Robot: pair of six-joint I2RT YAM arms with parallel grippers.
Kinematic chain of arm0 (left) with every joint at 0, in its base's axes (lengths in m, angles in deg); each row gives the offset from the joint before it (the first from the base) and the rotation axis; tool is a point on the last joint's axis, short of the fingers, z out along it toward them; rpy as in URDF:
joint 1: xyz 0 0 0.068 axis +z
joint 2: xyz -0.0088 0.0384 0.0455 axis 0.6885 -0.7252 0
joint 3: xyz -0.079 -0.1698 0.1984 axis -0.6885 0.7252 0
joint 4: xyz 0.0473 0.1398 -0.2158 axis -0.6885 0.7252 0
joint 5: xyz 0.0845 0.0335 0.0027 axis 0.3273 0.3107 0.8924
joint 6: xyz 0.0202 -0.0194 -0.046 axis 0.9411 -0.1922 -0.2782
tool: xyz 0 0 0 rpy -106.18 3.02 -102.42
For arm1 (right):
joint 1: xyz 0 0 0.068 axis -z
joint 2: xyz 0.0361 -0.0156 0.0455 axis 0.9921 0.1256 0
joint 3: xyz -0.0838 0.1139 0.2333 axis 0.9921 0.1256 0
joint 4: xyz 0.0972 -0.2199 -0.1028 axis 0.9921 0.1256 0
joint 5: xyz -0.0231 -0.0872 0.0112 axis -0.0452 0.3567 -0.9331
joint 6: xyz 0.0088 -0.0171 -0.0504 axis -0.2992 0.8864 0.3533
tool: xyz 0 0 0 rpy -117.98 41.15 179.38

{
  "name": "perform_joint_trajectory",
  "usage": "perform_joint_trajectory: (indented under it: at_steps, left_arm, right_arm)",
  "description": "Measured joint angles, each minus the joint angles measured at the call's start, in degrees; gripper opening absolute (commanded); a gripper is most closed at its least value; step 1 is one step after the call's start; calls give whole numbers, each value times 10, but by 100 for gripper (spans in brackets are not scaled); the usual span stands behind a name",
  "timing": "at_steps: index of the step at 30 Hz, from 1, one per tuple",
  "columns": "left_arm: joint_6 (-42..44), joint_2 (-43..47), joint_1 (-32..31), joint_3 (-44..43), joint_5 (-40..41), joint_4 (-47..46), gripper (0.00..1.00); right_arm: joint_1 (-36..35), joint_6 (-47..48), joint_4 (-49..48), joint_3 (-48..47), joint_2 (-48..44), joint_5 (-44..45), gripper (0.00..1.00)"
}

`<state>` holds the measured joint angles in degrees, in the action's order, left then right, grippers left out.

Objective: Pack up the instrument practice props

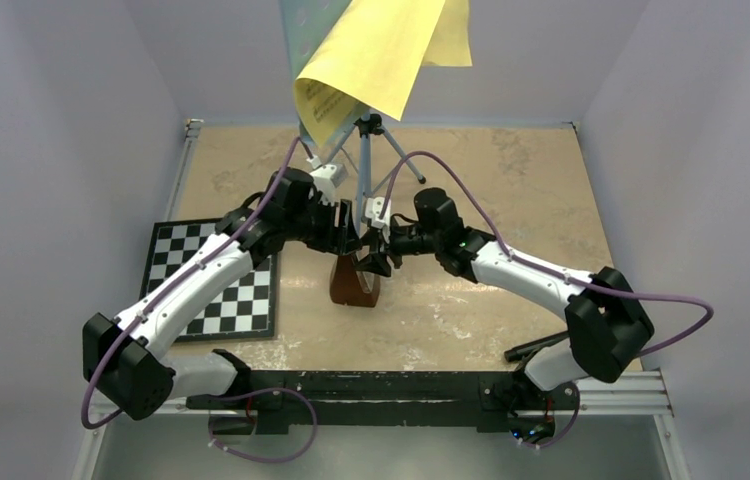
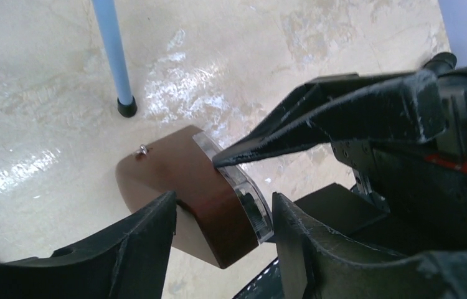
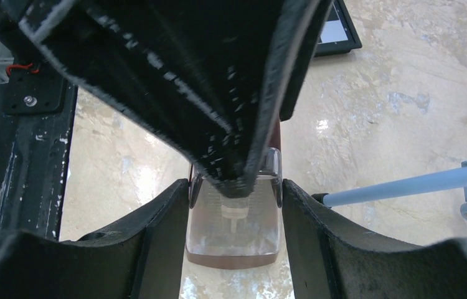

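The brown pyramid-shaped metronome [image 1: 353, 283] with a clear front cover stands mid-table between both grippers. My left gripper [image 1: 349, 240] reaches it from the left. In the left wrist view my left gripper [image 2: 223, 215] is open around the metronome [image 2: 200, 187], one finger on either side. My right gripper [image 1: 379, 258] comes from the right; in the right wrist view my right gripper [image 3: 236, 212] holds the two sides of the clear cover [image 3: 234, 233]. Yellow sheets [image 1: 376, 55] hang on the light-blue music stand [image 1: 303, 30] behind.
The stand's tripod legs [image 1: 366, 150] spread just behind the grippers; one leg shows in the left wrist view [image 2: 111, 50] and one in the right wrist view [image 3: 405, 185]. A black-and-white chessboard [image 1: 216, 280] lies at the left. Walls close in three sides.
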<state>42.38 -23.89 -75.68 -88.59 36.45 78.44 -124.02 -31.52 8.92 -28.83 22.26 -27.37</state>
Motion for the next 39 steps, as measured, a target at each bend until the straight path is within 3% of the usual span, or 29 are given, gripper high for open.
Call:
perform_joint_trajectory:
  at_steps: [11,16,20,21,22,23,27,29,31,34,36,37,39]
  left_arm:
    - [14,20,-2,27,-16,-3,72]
    - [24,32,-2,38,-17,-4,74]
    - [31,38,-2,43,-19,-9,81]
    - [37,40,-2,43,-21,-12,85]
    - [41,41,-2,43,-23,-16,96]
    - [46,43,-2,43,-27,-19,99]
    - [73,65,-2,45,-60,-28,99]
    - [99,91,-2,59,-85,-37,99]
    - [142,124,-2,83,-107,-43,99]
    - [237,166,-2,128,-133,-37,99]
    - [324,178,0,152,-145,-20,90]
    - [372,179,5,161,-152,-8,77]
    - [458,174,26,171,-169,23,23]
  right_arm:
    - [3,1,54,-8,0,18,93]
    - [15,2,107,-5,-1,31,99]
    - [19,2,137,-5,-4,32,99]
    - [20,1,145,-5,-7,32,99]
    - [23,1,153,-5,-10,31,99]
    - [28,1,164,-5,-17,30,99]
    - [60,9,203,-5,-60,29,99]
    - [74,22,211,-3,-85,31,92]
    - [81,39,217,0,-100,28,78]
    - [85,71,234,0,-103,5,49]
    - [85,88,242,0,-93,-12,29]
    - [85,96,245,-1,-85,-21,21]
    - [84,110,250,-5,-66,-32,10]
